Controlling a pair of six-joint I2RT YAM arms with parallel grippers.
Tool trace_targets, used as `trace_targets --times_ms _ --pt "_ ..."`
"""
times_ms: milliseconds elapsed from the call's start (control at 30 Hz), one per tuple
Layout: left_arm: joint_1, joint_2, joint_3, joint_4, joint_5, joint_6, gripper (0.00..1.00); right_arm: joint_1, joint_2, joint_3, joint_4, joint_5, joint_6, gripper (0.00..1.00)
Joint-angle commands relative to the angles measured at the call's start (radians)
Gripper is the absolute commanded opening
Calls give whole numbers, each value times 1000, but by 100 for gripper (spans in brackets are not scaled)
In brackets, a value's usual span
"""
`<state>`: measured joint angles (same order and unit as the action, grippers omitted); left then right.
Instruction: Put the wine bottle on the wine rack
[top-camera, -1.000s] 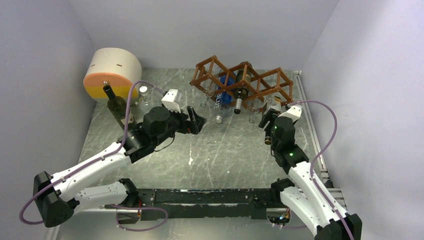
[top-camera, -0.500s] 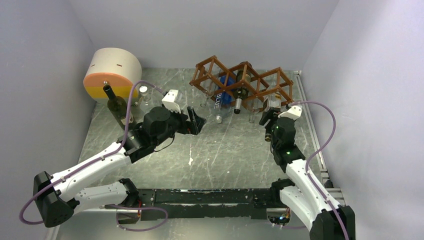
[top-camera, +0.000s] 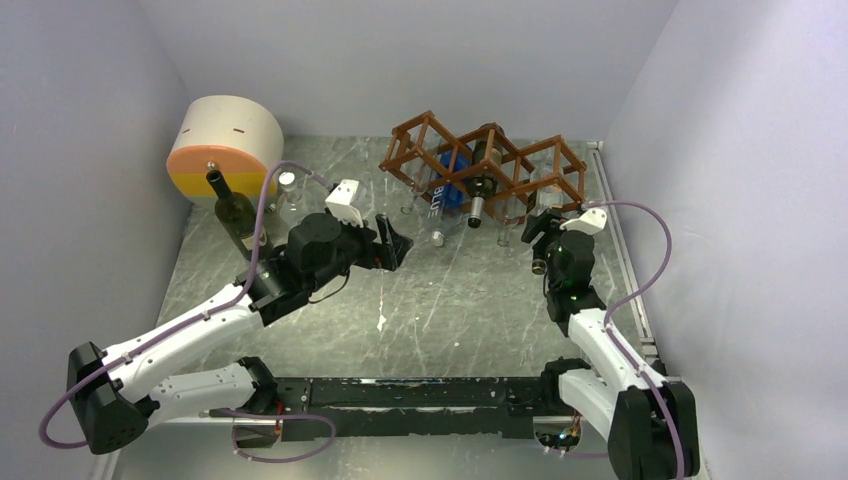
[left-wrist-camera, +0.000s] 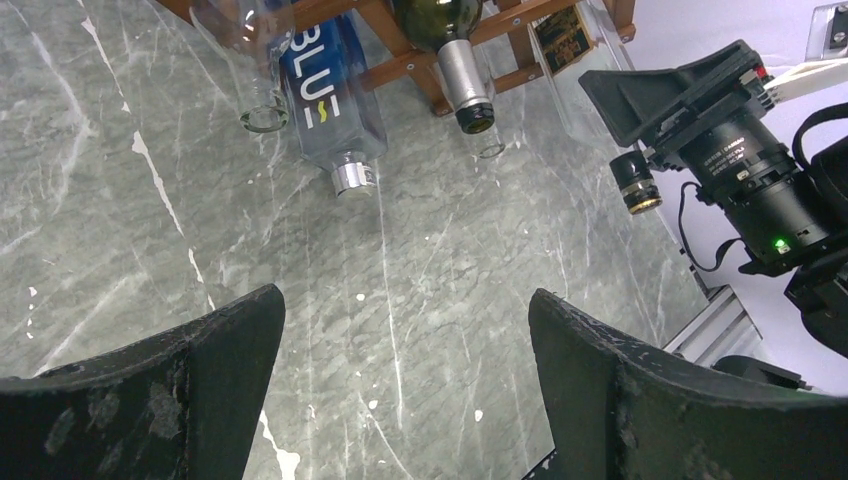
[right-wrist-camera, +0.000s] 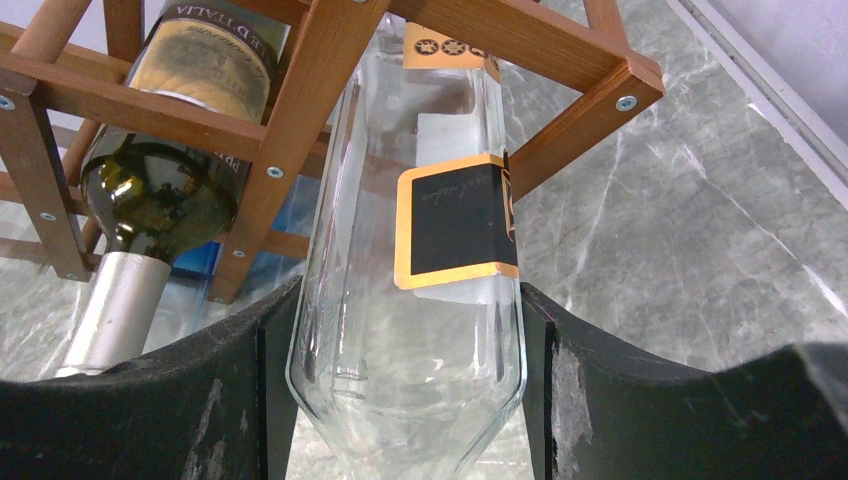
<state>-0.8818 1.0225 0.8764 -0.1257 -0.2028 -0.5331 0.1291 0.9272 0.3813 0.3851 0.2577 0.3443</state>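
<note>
Right wrist: right tool (right-wrist-camera: 405, 335) clamped around the clear wine bottle (right-wrist-camera: 455, 215), partway inside the wine rack (right-wrist-camera: 305, 95).

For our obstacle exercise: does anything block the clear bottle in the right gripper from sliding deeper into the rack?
Nothing visible. The clear bottle enters an end cell of the wine rack; the green bottle lies one cell over.

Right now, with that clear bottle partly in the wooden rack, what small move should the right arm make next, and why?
Probably slide the clear bottle a little deeper into the rack before letting go. The right fingers press both its sides. Its far end lies inside the rack's end cell, but much of its body sticks out in front.
</note>
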Motion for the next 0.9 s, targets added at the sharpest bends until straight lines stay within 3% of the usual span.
trace_targets --times_ms 0,333,700,733,867 --pt "-4 21 32 -14 26 34 95 -11 10 30 394 -81 25 0" --pt "-3 40 36 -12 44 63 95 -38 136 49 517 -61 25 0" --pt "-3 38 48 -24 49 71 95 -84 252 195 408 -111 10 0" --pt "-4 38 49 -26 49 71 95 -88 262 209 388 -109 12 1" --pt "-3 35 52 -37 45 71 95 -95 294 261 310 -77 31 23"
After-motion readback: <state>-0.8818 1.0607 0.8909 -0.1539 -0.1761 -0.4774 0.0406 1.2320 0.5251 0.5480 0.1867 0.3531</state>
